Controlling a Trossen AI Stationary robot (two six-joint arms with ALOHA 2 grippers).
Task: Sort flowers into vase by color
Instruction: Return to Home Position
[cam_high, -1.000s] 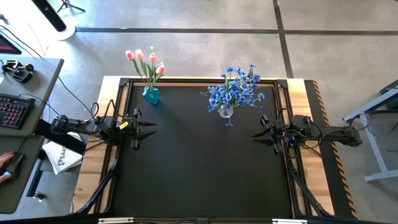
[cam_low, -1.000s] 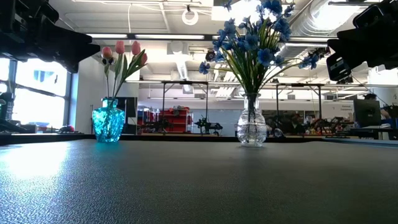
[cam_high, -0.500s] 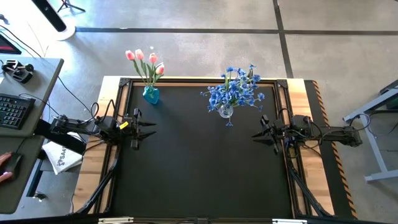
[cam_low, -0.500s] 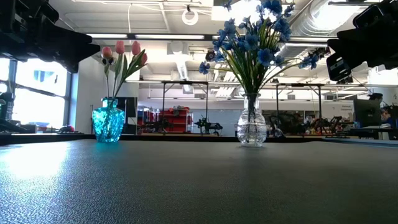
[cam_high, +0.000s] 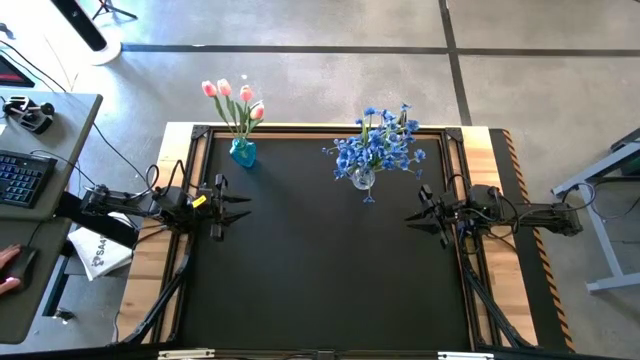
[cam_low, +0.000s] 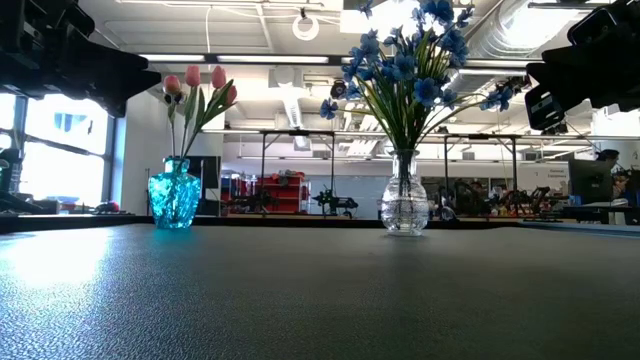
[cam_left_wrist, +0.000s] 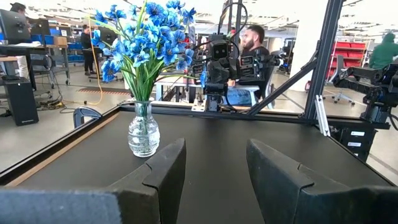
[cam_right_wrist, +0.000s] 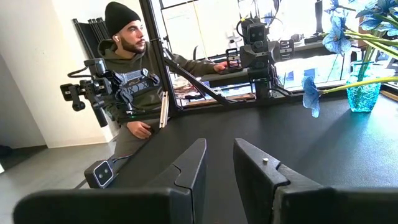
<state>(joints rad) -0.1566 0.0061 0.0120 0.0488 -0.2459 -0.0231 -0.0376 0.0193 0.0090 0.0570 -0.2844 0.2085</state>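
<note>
Flowers are all in vases: the pink tulips (cam_high: 235, 100) stand in the blue vase (cam_high: 243, 152), and the blue blossoms (cam_high: 375, 145) fill the clear vase (cam_high: 363, 180). Take the clear vase as your mark. It stands upright on the black bench (cam_high: 320, 280) close to the far edge, a little toward the right arm's side of the middle. The blue vase sits well apart from it, along that same far edge toward the left arm's side, also upright. From above you can count what looks like four tulip heads, though they crowd together. One blue sprig hangs lower than the rest, on the clear vase's near side.

Your left pincer (cam_high: 245, 207) hangs well away from the clear vase, nearer than it and out by the bench's left edge, pointing inward. Its fingers are spread wide with nothing between them. Your right pincer (cam_high: 410, 217) hangs near the clear vase, on its near side toward the right edge, pointing inward too. Its fingers stand apart by a narrower gap and hold nothing. Far from the clear vase, past the left arm, a person (cam_right_wrist: 134, 68) sits.
</note>
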